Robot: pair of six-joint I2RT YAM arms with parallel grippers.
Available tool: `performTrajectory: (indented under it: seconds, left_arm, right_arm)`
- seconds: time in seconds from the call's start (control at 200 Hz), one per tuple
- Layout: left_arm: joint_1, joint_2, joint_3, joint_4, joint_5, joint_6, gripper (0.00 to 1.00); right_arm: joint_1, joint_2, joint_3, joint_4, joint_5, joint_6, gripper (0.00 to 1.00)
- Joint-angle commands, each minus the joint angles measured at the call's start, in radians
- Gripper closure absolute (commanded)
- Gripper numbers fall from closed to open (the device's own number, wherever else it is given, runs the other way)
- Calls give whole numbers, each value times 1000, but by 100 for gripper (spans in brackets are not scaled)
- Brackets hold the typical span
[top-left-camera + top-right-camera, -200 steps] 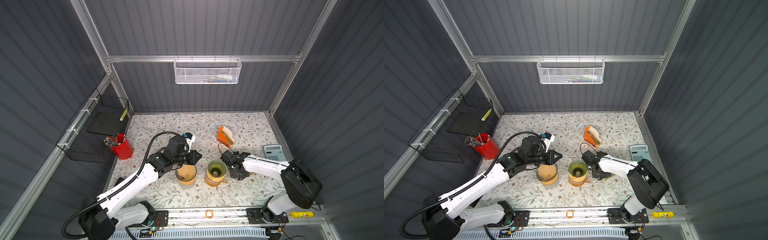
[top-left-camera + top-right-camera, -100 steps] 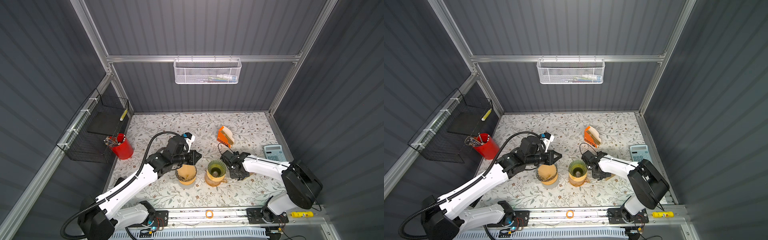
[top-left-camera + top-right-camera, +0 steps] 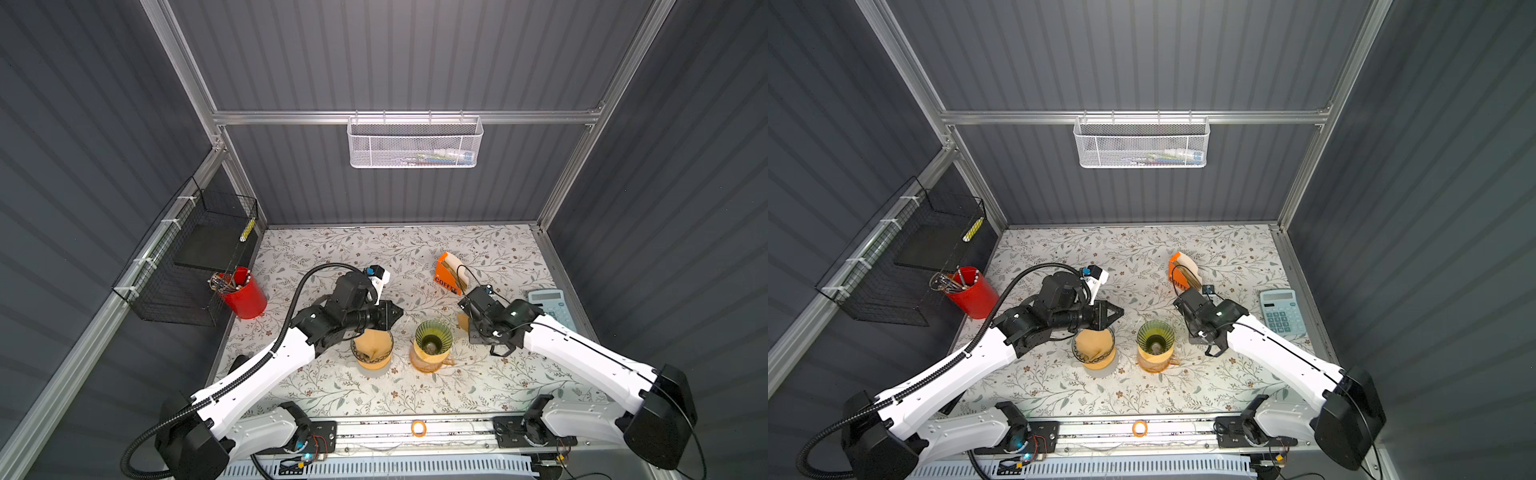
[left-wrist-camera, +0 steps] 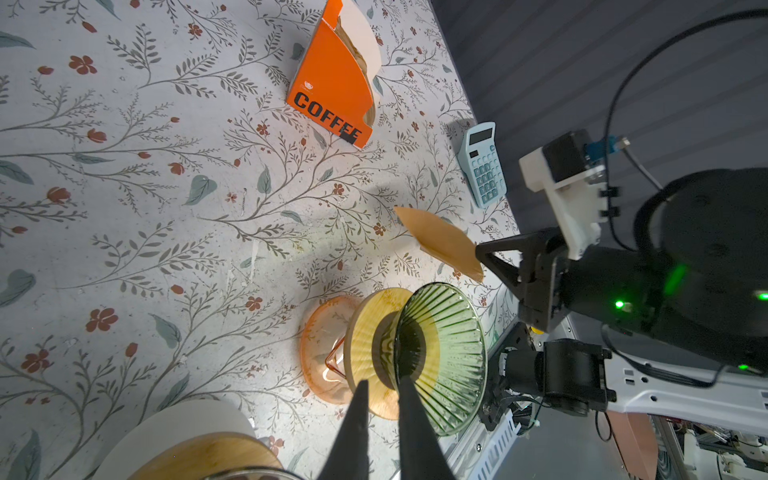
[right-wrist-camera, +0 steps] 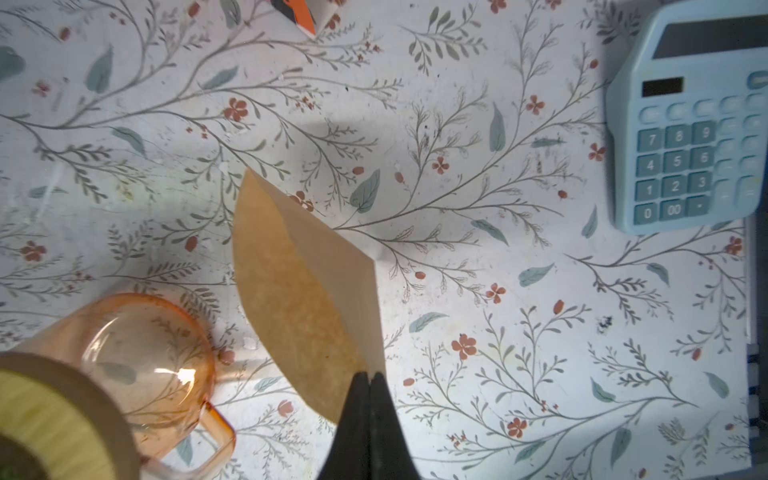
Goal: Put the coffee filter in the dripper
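A folded brown coffee filter (image 5: 303,286) hangs just above the floral table, pinched at one edge by my right gripper (image 5: 369,376), which is shut on it. In a top view the filter (image 3: 462,322) sits just right of the dripper (image 3: 433,336), a green ribbed glass cone on a wooden collar over an orange glass server (image 5: 141,353). The left wrist view shows the dripper (image 4: 449,353) empty, with the filter (image 4: 436,239) beyond it. My left gripper (image 3: 398,312) hovers left of the dripper, fingers (image 4: 361,399) nearly together, holding nothing.
A second glass vessel (image 3: 372,347) with brown paper inside stands under my left gripper. An orange COFFEE box (image 3: 449,274) stands behind the dripper. A blue calculator (image 3: 548,305) lies at the right edge and a red pen cup (image 3: 241,293) at the left. A wire basket (image 3: 195,257) hangs on the left wall.
My right gripper's jaws have closed on the filter. It has risen, while my left arm stays where it was.
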Motion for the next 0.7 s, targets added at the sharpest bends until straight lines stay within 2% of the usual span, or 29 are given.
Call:
performTrajectory:
  seconds: [0.0, 0.175, 0.36, 0.695]
  left_arm:
    - [5, 5, 26, -18, 27, 26, 84]
    - [4, 9, 33, -22, 44, 24, 84]
    - [4, 17, 47, -48, 54, 33, 84]
    - [4, 9, 51, -68, 32, 28, 83]
  right_arm:
    - [1, -35, 62, -78, 20, -17, 100]
    - [0, -51, 171, -120, 38, -50, 100]
    - [0, -60, 312, -152, 7, -99, 100]
    - [19, -71, 468, -130, -222, -125, 100]
